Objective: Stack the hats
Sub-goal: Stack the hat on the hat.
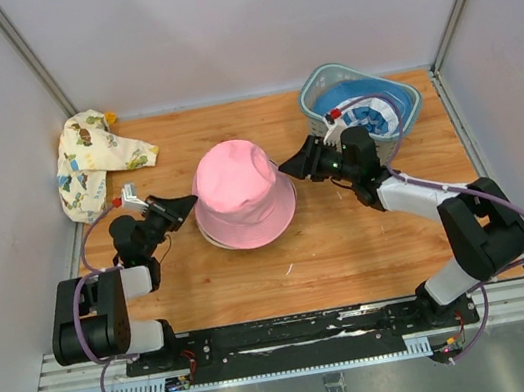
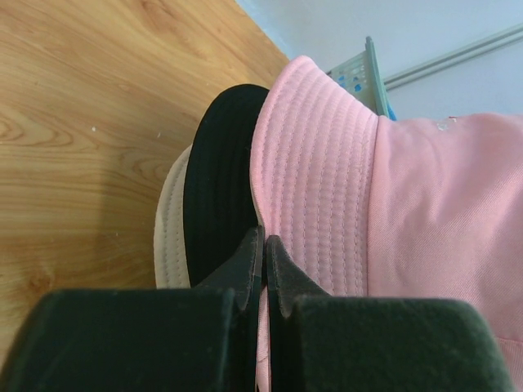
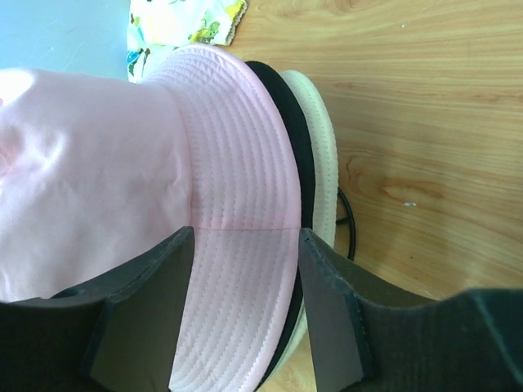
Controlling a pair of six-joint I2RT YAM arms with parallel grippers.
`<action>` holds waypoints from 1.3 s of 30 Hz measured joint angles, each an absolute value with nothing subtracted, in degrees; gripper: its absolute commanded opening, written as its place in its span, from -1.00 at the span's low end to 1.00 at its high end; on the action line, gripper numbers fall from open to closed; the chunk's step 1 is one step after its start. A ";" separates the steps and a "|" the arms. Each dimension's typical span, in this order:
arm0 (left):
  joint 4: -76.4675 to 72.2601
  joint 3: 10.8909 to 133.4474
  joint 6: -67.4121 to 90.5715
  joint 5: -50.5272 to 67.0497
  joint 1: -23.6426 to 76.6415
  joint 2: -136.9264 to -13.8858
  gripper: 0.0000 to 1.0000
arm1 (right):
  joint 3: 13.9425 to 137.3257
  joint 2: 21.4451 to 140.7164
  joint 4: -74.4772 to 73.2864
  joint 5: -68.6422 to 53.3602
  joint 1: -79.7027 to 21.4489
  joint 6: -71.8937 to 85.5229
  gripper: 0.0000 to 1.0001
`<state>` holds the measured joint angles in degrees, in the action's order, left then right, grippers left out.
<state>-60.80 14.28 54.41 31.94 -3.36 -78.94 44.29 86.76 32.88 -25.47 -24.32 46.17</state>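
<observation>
Three hats were in view. They made one stack in the middle of the wooden surface [image 1: 350,231]: a pink bucket hat [image 1: 241,192] on top, crown up, a black hat [image 2: 216,188] under it and a cream hat [image 2: 170,237] at the bottom, of which only the brims showed. A cloth, cream with a cartoon print [image 1: 89,163], lay crumpled at the far left corner, well apart from the stack. Another cloth, blue and white [image 1: 375,115], sat inside the single slatted basket [image 1: 316,85] at the far right. The left fingers [image 2: 245,265] were pressed together at the stack's left edge, with a sliver of pink brim caught between them. The right fingers [image 3: 327,302] stood apart, straddling the pink brim's right edge without pinching it.
</observation>
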 measured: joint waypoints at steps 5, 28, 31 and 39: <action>-59.68 14.17 53.08 31.99 -3.36 -78.89 -0.99 | 41.98 86.76 34.46 -25.50 -24.32 46.74 0.25; -56.03 14.13 49.56 31.97 -3.03 -77.28 -0.99 | 35.29 93.56 52.12 -30.35 -23.03 56.10 0.32; -55.53 14.26 49.19 31.77 -2.59 -77.28 -0.99 | 34.63 96.55 57.78 -31.75 -23.00 59.42 0.33; -54.04 14.81 48.10 30.85 -1.43 -77.28 -0.99 | 32.95 104.62 74.96 -34.30 -23.00 70.48 -0.18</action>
